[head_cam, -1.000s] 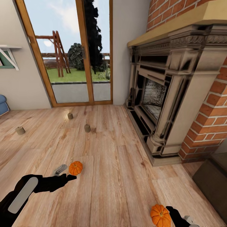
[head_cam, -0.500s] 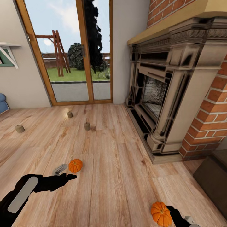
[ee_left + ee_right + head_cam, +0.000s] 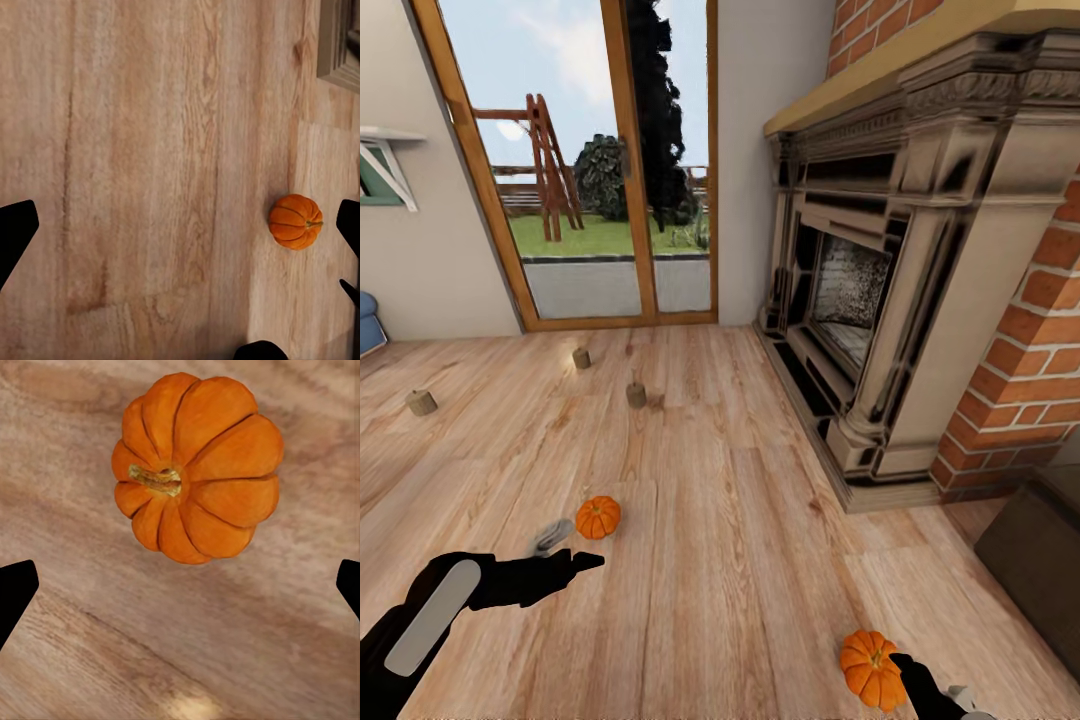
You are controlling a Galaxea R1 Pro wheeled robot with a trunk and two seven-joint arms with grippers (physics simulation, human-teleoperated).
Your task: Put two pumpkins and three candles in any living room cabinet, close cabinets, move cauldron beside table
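Observation:
One orange pumpkin [image 3: 598, 517] lies on the wood floor just beyond my left gripper [image 3: 568, 549], which is open and hovers beside it. In the left wrist view the other pumpkin [image 3: 295, 222] sits near the right gripper, untouched. The second pumpkin [image 3: 872, 668] lies in front of my right gripper [image 3: 938, 697]. The right wrist view has that pumpkin [image 3: 199, 465] close, just past the open right gripper [image 3: 180, 585]. Three tan candles [image 3: 421, 402] [image 3: 581, 357] [image 3: 636, 394] stand farther off on the floor. A dark-brown cabinet [image 3: 1040, 565] shows at the right edge. Cauldron and table are out of view.
A large stone fireplace [image 3: 880, 300] with a brick surround [image 3: 1050, 330] takes up the right side, its base jutting onto the floor. Glass patio doors [image 3: 590, 170] close the far wall. A blue seat edge [image 3: 368, 325] shows at the far left. Wood floor [image 3: 740, 540] lies between the pumpkins.
The whole picture has slid slightly upward, so the camera moved. Both pumpkins and the candles lie where they were, and both grippers keep their pose and stay open.

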